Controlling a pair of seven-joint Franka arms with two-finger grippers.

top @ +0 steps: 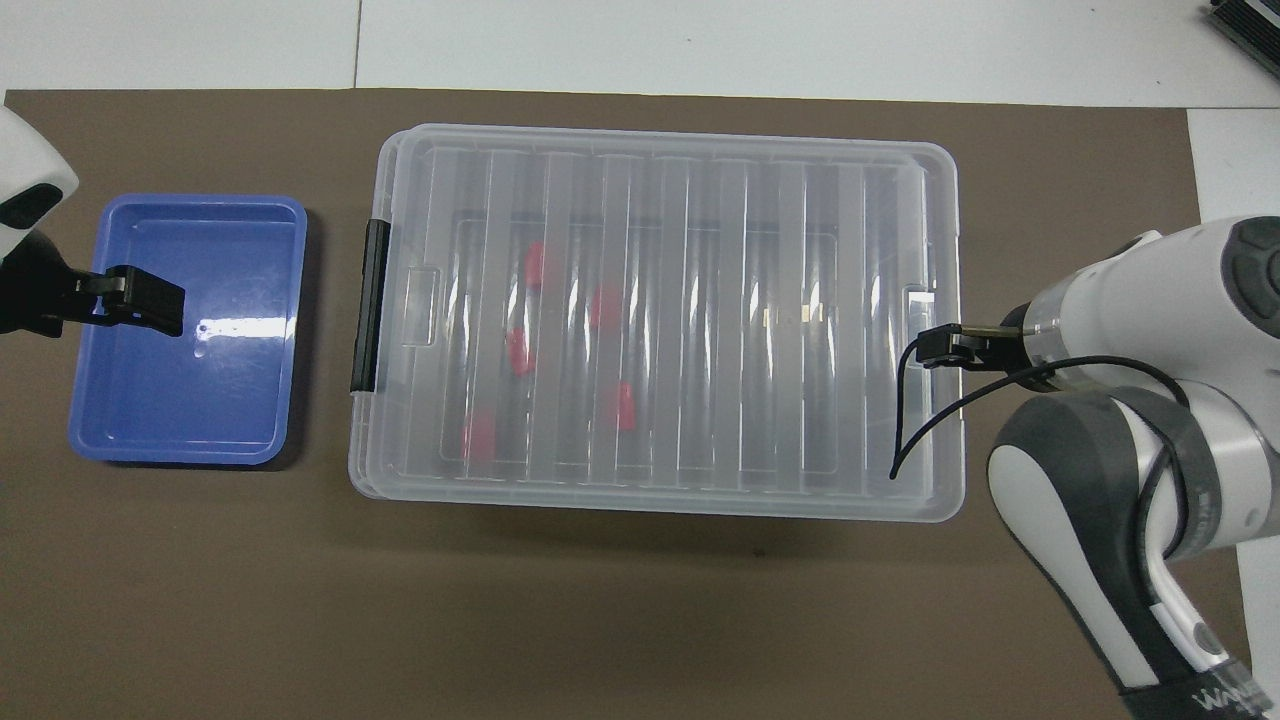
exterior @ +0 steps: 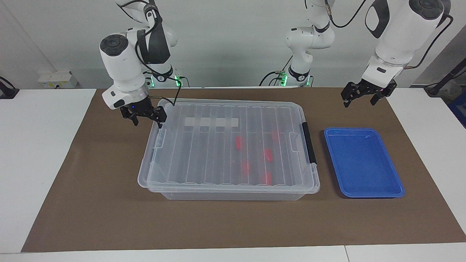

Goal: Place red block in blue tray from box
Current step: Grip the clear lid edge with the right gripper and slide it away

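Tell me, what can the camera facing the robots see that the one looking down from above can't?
Only the facing view shows the arms' bases, the whitish strip seen through the lid, and the right gripper open and raised over the box's corner. Only the overhead view shows the left gripper looking as if it were above the blue tray; the facing view puts it beside the tray's end nearer the robots. Both show the closed clear box with five red blocks inside, and the empty tray.

Clear box (top: 660, 320) with ribbed lid shut, black latch (top: 375, 305) toward blue tray (top: 190, 425), five red blocks (top: 517, 352) blurred under lid, left gripper (top: 135, 298) over tray, right gripper (top: 940, 345) over box's other end
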